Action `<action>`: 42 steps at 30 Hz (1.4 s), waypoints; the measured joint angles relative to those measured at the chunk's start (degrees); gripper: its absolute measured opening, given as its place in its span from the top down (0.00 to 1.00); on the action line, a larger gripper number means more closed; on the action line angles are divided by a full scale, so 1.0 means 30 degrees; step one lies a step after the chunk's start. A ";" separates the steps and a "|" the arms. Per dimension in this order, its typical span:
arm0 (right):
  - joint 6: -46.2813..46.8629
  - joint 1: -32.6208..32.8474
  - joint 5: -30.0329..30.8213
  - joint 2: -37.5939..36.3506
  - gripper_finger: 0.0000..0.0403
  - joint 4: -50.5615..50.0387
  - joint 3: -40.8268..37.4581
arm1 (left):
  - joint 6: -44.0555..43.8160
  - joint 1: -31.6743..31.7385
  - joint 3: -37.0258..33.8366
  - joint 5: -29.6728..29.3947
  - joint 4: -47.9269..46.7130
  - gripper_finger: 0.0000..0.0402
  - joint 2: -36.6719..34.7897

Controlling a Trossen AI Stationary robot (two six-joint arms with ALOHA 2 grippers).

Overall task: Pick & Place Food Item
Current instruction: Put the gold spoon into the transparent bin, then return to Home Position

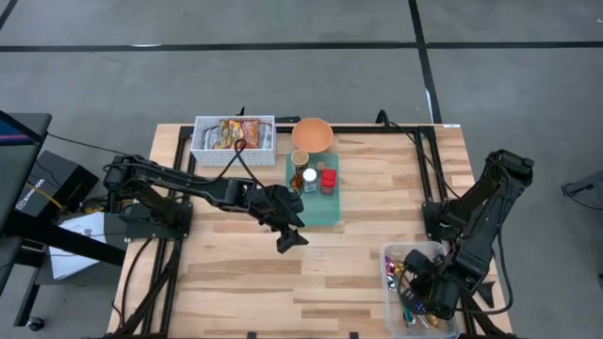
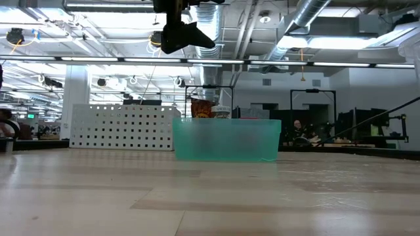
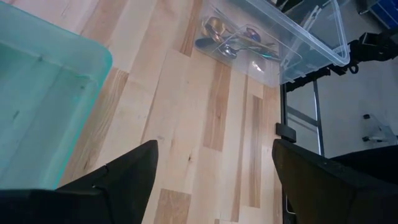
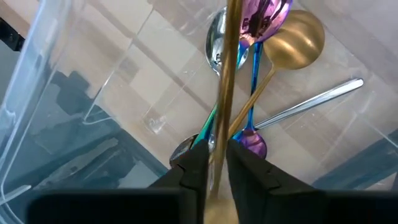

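Food items stand at the table's far middle: a white basket (image 1: 234,134) of snack packets, an orange bowl (image 1: 312,135), and small jars and cans (image 1: 311,177) in a green tray (image 1: 325,213). My left gripper (image 1: 290,235) hangs open in the air beside the tray's near edge (image 3: 37,93), with nothing between its fingers. My right gripper (image 1: 426,282) points down into a clear bin (image 1: 415,252) of cutlery at the near right. It is shut on a gold utensil's handle (image 4: 225,93). My right gripper pinches the gold utensil's handle (image 4: 219,146) between its two fingers, coming from above into the bin. The handle runs on past the fingertips over the other cutlery. One end lies outside the wrist view and the other, a rounded bowl, shows only in part, so which utensil it is cannot be told.
The clear bin holds several spoons, purple (image 4: 261,15), gold (image 4: 300,37) and silver (image 4: 217,43), and its walls (image 4: 93,74) stand close around my right gripper. Bare wood (image 1: 236,282) spreads across the table's near left and middle.
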 joint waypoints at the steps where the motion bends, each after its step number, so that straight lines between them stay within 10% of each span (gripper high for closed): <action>1: 0.0000 0.0000 0.0003 0.0000 0.85 -0.0045 0.0000 | 0.0001 0.0000 0.0000 0.0000 0.0000 0.23 0.0000; 10: -0.0018 0.0164 0.0500 -0.0279 0.78 -0.0108 0.0000 | 0.0210 0.0000 0.0000 0.0000 -0.0007 0.23 0.0000; 18: 0.0130 0.1025 0.7275 -0.2200 0.86 -0.2879 0.2071 | 0.0342 -0.0122 -0.0012 0.1831 0.0036 0.25 -0.1997; 24: 0.0153 0.1419 1.0188 -0.3434 0.98 -0.7033 0.3322 | 0.0524 -0.1022 -0.2618 0.0671 0.0794 0.47 -0.7243; 30: -0.0199 0.0860 1.1565 -0.4152 1.00 -0.8211 0.3210 | -0.0014 -0.1336 -0.8564 -0.3900 0.7176 0.93 -1.1837; 37: -0.0535 -0.0778 1.2012 -0.4262 1.00 -0.9748 0.3200 | 0.1823 0.0036 -1.5036 -0.5484 1.8603 0.99 -1.1128; 42: -0.0172 -0.2010 1.2585 -0.4269 1.00 -1.0317 0.3198 | 0.3489 0.0217 -1.6136 -0.4364 2.1155 1.00 -1.0695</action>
